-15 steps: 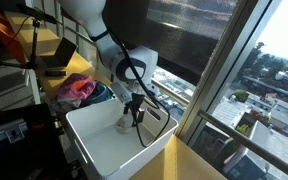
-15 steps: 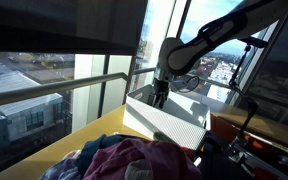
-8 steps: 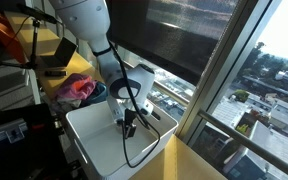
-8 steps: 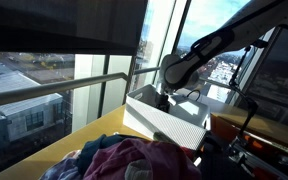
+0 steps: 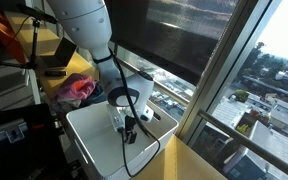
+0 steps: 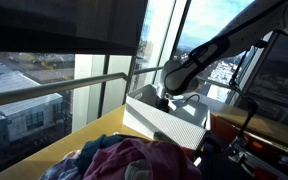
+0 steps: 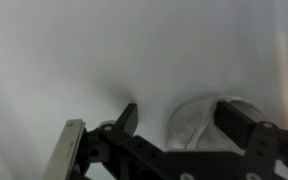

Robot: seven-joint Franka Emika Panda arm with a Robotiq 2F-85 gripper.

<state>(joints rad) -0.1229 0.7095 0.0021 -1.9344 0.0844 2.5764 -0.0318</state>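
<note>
Bin plain white. Cloth in it off-white, no pattern. Claw black, arm white, cable black. Clothes pile mixed pink, red, blue. Table yellow.

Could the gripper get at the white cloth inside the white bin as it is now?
Probably yes: the gripper is down inside the white bin, its jaws apart with the white cloth between them; nothing seems to block it.
</note>
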